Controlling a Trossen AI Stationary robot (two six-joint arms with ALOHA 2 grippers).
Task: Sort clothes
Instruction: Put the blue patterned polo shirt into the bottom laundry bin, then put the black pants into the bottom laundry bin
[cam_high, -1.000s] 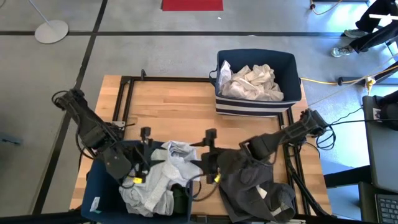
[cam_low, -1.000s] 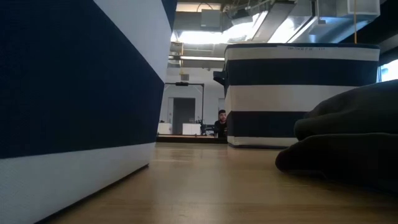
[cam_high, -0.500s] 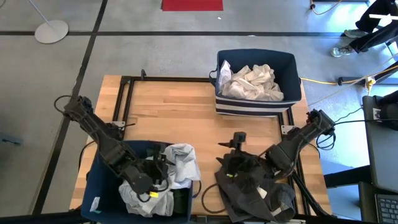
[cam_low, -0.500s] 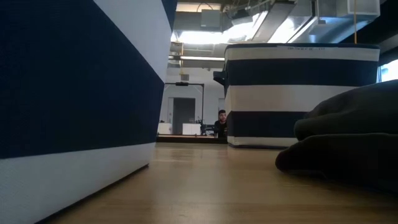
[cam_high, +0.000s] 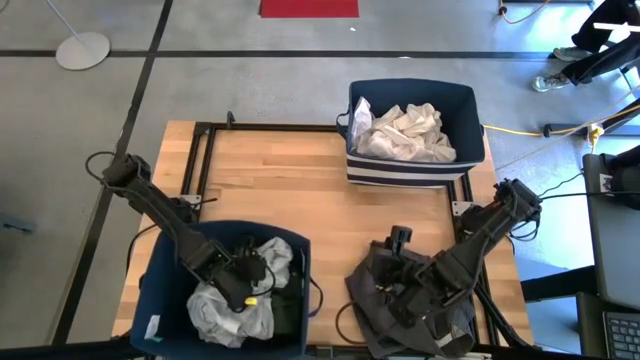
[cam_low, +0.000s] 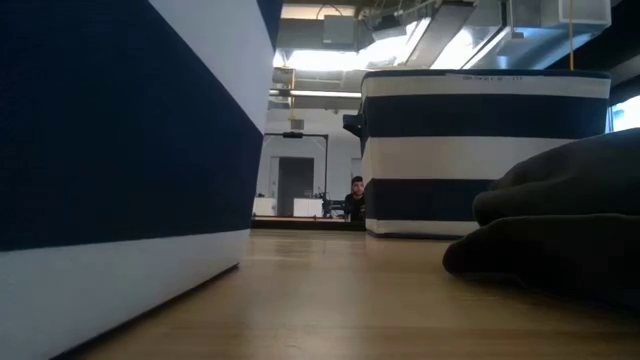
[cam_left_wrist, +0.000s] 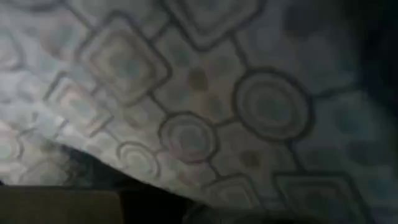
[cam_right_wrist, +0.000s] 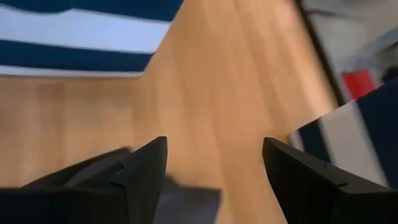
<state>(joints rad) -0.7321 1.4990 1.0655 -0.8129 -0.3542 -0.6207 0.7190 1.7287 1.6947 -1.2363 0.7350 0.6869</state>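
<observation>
A white, patterned garment (cam_high: 235, 310) lies bunched in the navy bin (cam_high: 160, 290) at the near left, beside a dark garment (cam_high: 288, 315). My left gripper (cam_high: 250, 285) is down in that bin among the cloth. The left wrist view shows mostly the patterned cloth (cam_left_wrist: 186, 93). A dark grey pile of clothes (cam_high: 400, 325) lies on the table at the near right and also shows in the low view (cam_low: 560, 220). My right gripper (cam_high: 398, 245) (cam_right_wrist: 214, 168) is open over the pile's far edge, pointing toward the far left.
A navy-and-white striped bin (cam_high: 415, 165) at the far right holds white and cream clothes (cam_high: 405, 130). Bare wood (cam_high: 270, 180) lies between the bins. The black frame rails (cam_high: 200, 160) run along the table's sides. A person (cam_low: 356, 198) is in the room far behind.
My left gripper has gone down and toward the near edge into the near-left bin. The white garment, which hung over the bin's right rim, now lies inside it. My right gripper has gone toward the table's right edge, over the dark grey pile.
</observation>
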